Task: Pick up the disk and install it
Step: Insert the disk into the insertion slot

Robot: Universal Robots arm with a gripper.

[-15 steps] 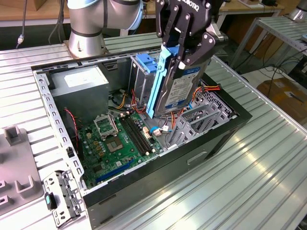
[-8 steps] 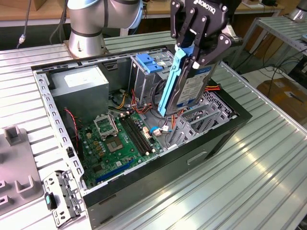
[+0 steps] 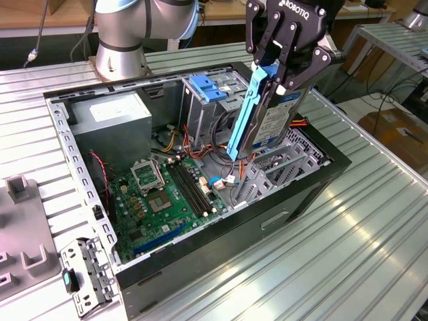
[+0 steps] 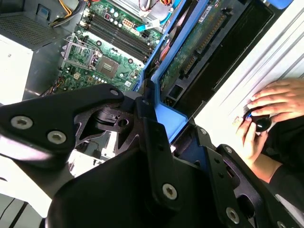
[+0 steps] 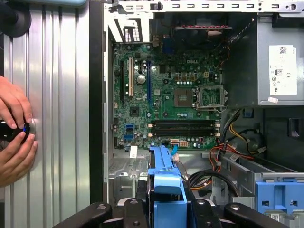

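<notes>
I have my gripper (image 3: 274,77) clamped on the disk (image 3: 257,119), which it holds on end and tilted above the open case (image 3: 267,221). The disk's lower end is near the metal bay (image 3: 277,170) at the exterior view's right, beside the motherboard (image 3: 167,194). In the first wrist view a person's 2 hands (image 5: 16,154) lie on the ribbed table (image 5: 61,95) beside the case, cupping a small black object (image 5: 12,130).

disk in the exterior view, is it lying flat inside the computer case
No, the gripper holds the disk steeply on end over the open computer case.
</notes>
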